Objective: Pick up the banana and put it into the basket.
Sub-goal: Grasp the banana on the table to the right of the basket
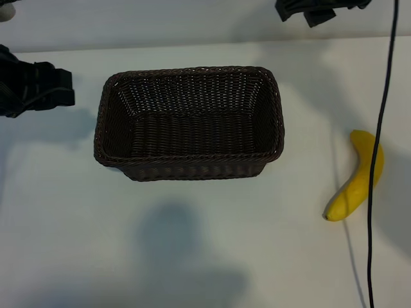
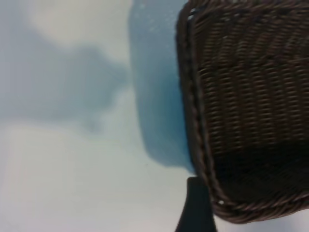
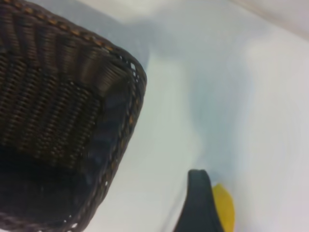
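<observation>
Right gripper (image 1: 321, 9): at the far edge of the exterior view, up and to the right of the basket, well apart from the banana. Jaws stand wide with nothing between them. One dark fingertip (image 3: 199, 203) shows in the right wrist view, with a bit of yellow just past it.
Left gripper (image 1: 38, 90): at the left edge of the exterior view, beside the basket's left end but not touching it. Jaws wide, holding nothing. One dark fingertip (image 2: 195, 208) shows in the left wrist view, next to the basket's corner.
Basket (image 1: 109, 115): dark-brown wicker, rectangular with rounded corners and a braided rim, standing upright on the table a little left of centre. Its long side runs left to right. Nothing lies inside.
Banana (image 1: 359, 179): lying flat on the table, right of the basket and well apart from it. Its long axis runs from upper right to lower left in the exterior view; the lower tip points toward the near edge and slightly toward the basket. The curve bulges to the right.
Cable (image 1: 379, 154): thin and black, hanging down the right side of the exterior view and crossing in front of the banana.
Surface (image 1: 192, 256): plain white table, smooth, with soft grey shadows of the arms near the front and beside the basket.
Room: a pale strip behind the table's far edge; no more can be told.
</observation>
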